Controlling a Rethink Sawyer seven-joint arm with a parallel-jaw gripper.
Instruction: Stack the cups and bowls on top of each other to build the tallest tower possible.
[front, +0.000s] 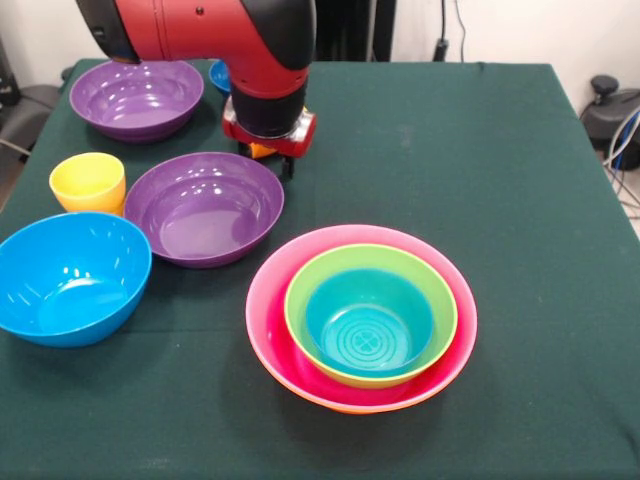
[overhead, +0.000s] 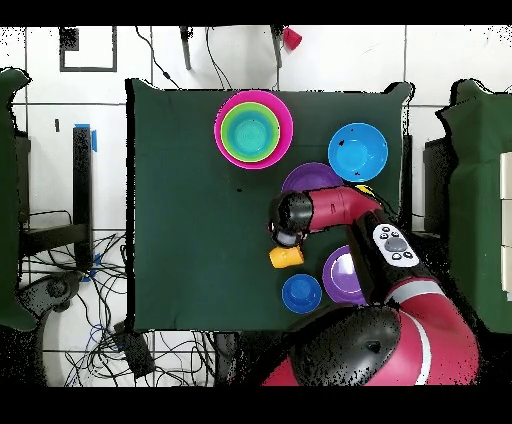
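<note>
Reaching down over an orange cup beside the purple bowls

The arm (front: 215, 35) comes down at the table's (front: 480, 180) far side, and its gripper (front: 270, 150) sits low over an orange cup (overhead: 286, 256). In the front view only a sliver of orange shows under the red wrist block; from overhead the cup lies just beside the gripper head, toward the robot's base. The pincer is wide open: its fingertips show spread apart below the wrist in the front view.

The tower (front: 362, 318) stands on the green cloth well apart from the arm. Its pink bowl (front: 275, 320) is the outer one that shows clearly, with an orange edge (front: 345, 408) peeking out below it. A green bowl (front: 300, 300) nests inside the pink, and a teal bowl (front: 368, 325) inside the green.

Loose pieces cluster to one side. One purple bowl (front: 205, 208) sits just in front of the gripper, upright. A second purple bowl (front: 137, 97) stands farther back, partly under the arm. A yellow cup (front: 88, 183) stands upright close to the nearer purple bowl. A light blue bowl (front: 70, 278) rests near the yellow cup. A small dark blue bowl (overhead: 302, 293) sits beside the farther purple bowl, mostly hidden by the arm in the front view.
</note>
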